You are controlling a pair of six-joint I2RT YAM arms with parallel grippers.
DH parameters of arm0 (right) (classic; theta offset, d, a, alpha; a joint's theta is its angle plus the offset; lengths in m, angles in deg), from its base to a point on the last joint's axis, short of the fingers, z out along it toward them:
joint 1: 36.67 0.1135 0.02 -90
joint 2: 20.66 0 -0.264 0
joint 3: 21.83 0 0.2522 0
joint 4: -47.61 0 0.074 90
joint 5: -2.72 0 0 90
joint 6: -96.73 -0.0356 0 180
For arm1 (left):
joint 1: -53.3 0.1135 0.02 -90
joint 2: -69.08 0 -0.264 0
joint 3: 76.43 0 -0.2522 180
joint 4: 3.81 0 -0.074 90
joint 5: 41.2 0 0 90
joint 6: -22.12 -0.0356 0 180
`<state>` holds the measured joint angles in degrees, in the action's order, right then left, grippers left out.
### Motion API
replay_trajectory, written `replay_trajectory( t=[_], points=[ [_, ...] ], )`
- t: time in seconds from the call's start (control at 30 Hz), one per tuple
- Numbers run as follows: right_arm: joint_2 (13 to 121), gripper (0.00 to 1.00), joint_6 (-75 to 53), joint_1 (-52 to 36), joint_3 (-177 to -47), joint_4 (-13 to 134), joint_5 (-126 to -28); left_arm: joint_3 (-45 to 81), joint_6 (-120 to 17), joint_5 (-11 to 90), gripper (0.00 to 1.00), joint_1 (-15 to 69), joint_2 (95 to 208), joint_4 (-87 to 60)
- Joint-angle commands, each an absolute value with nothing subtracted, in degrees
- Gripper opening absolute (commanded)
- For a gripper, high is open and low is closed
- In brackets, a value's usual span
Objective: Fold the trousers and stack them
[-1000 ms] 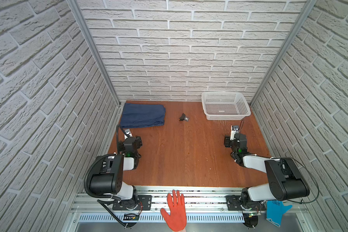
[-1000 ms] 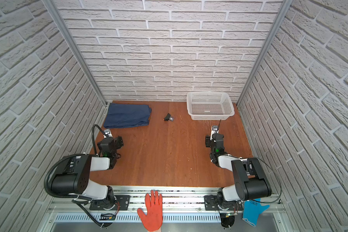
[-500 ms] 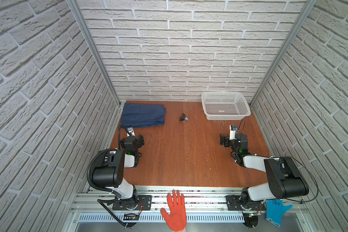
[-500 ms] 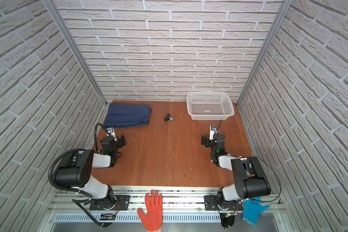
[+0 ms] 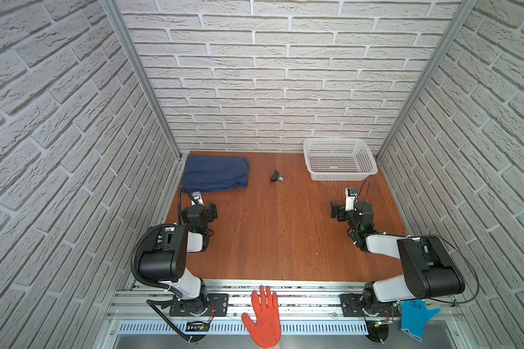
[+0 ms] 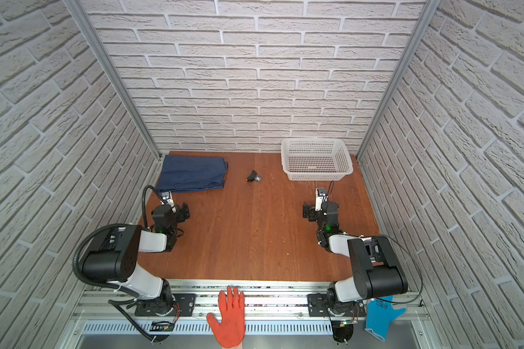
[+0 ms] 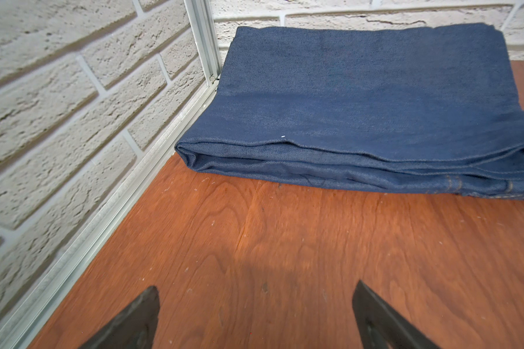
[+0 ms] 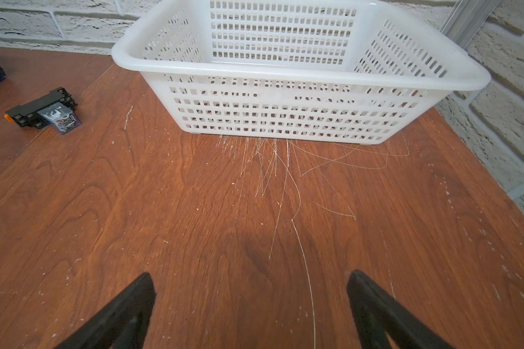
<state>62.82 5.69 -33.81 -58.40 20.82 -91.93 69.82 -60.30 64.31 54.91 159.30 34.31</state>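
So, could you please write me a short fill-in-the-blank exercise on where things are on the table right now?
1. The folded trousers lie in the far ____ corner of the table.
2. The basket is ____.
3. A small black part lies between the trousers and the ____.
4. The left gripper and right gripper both stand ____, holding nothing.

Missing words: left; empty; basket; open.

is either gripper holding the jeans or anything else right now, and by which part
Nothing is held. The left gripper and the right gripper are both open and empty; the folded trousers lie apart from both.
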Motion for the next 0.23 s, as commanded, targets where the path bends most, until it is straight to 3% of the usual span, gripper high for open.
replay_trajectory(
  t=[0.0,0.2],
  points=[
    [62.75,1.00,6.20,-33.50,-57.56,17.96,-91.97,68.98,-60.67,64.01,0.98,55.20,159.45,37.95],
    [62.66,1.00,6.15,-33.55,-57.56,18.02,-92.03,68.97,-60.58,63.92,0.98,55.26,159.35,37.84]
  ],
)
